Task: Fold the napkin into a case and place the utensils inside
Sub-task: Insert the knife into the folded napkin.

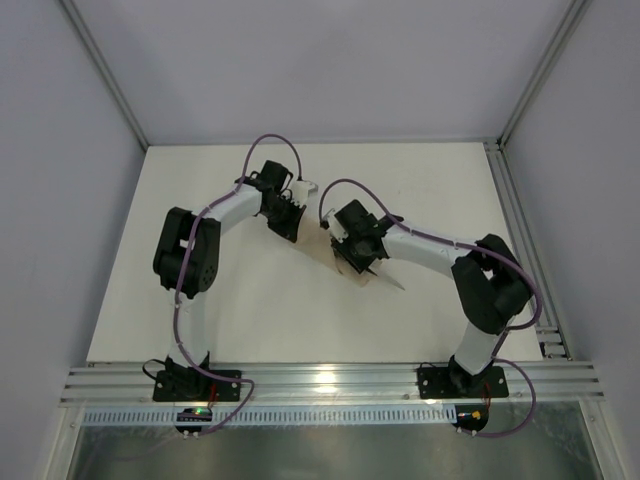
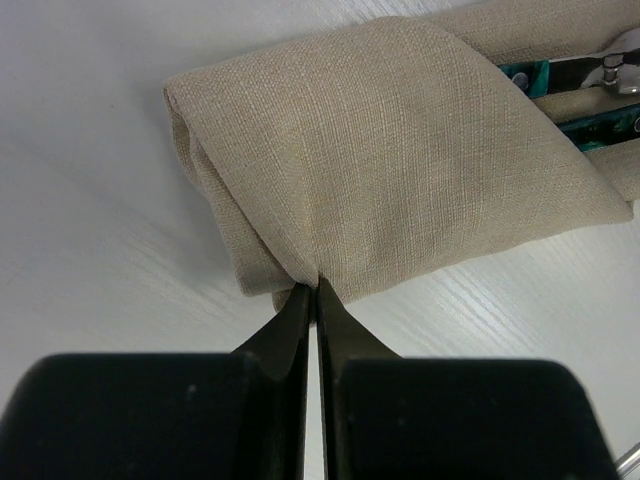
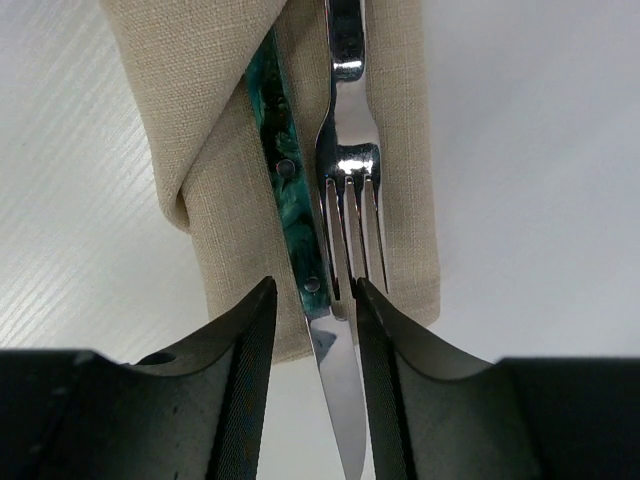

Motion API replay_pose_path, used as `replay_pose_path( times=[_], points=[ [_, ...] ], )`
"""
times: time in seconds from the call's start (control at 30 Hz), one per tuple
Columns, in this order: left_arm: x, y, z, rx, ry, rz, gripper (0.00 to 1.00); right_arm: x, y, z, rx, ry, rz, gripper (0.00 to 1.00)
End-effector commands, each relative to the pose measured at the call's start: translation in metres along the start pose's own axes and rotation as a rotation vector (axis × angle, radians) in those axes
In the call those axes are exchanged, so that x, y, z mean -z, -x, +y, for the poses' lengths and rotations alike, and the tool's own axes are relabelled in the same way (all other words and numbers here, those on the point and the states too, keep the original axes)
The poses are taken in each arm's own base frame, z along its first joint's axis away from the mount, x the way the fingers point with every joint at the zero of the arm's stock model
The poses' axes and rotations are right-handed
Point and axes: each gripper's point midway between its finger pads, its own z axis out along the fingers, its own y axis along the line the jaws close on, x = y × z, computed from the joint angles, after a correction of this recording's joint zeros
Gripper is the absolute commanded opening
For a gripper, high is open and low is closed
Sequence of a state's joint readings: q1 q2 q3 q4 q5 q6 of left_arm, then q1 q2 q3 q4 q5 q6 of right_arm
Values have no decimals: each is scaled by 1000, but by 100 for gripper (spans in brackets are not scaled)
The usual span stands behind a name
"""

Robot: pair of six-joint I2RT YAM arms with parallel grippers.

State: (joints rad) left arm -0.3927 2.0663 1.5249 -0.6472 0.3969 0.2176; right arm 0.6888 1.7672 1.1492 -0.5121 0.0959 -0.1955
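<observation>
The beige napkin (image 3: pixel 190 120) is folded into a narrow case lying on the white table. A knife (image 3: pixel 335 400) with a teal handle and a silvery fork (image 3: pixel 348 160) lie in its fold, the knife blade sticking out past the cloth's edge. My right gripper (image 3: pixel 314 290) is open, its fingers either side of the blade and the fork tines. My left gripper (image 2: pixel 315 288) is shut on the folded end of the napkin (image 2: pixel 400 160); teal utensil handles (image 2: pixel 525 75) show at the far opening. From above, the grippers (image 1: pixel 285 225) (image 1: pixel 355 262) are apart over the napkin (image 1: pixel 388 281).
The white tabletop (image 1: pixel 250 300) stretches around the case. An aluminium rail (image 1: pixel 330 385) runs along the near edge and a metal frame post (image 1: pixel 515 220) along the right side. Grey walls enclose the cell. Purple cables (image 1: pixel 275 140) loop above both arms.
</observation>
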Motion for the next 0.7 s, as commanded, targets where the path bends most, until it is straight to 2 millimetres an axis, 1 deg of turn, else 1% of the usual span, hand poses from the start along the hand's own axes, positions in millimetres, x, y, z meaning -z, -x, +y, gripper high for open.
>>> replay_pose_path(
  times=[0.0,0.1,0.2,0.3,0.37,0.4,0.47,0.5,0.53,0.6,0.63,0.67],
  points=[
    [3,7,-6,-15,-24,-13,0,38,30,-10,-29,-27,-116,42],
    [4,8,-5,-16,-22,-18,0,54,30,-13,-19,-38,-128,44],
    [4,7,-6,-16,-25,-13,0,68,20,-16,-15,-50,-110,46],
    [5,7,-6,-18,-27,-13,0,78,-6,-15,-20,-46,-47,49],
    [4,5,-7,-17,-30,-8,0,78,-30,-10,-25,-17,22,49],
    [3,6,-7,-18,-30,-8,0,82,-39,-11,-39,-13,38,49],
    [3,7,-7,-20,-31,-12,0,80,-48,-10,-44,-6,39,50],
    [1,5,-6,-17,-31,-9,0,78,-39,-12,-38,-8,-11,50],
    [2,6,-6,-20,-32,-12,0,76,-32,-9,-35,14,-47,50],
    [1,6,-6,-16,-36,-8,0,73,-21,-9,-45,25,-76,50],
    [1,7,-7,-16,-38,-8,0,70,-21,-9,-51,29,-59,50],
    [1,7,-7,-15,-39,-9,0,71,-20,-13,-55,3,-56,50]
  ],
)
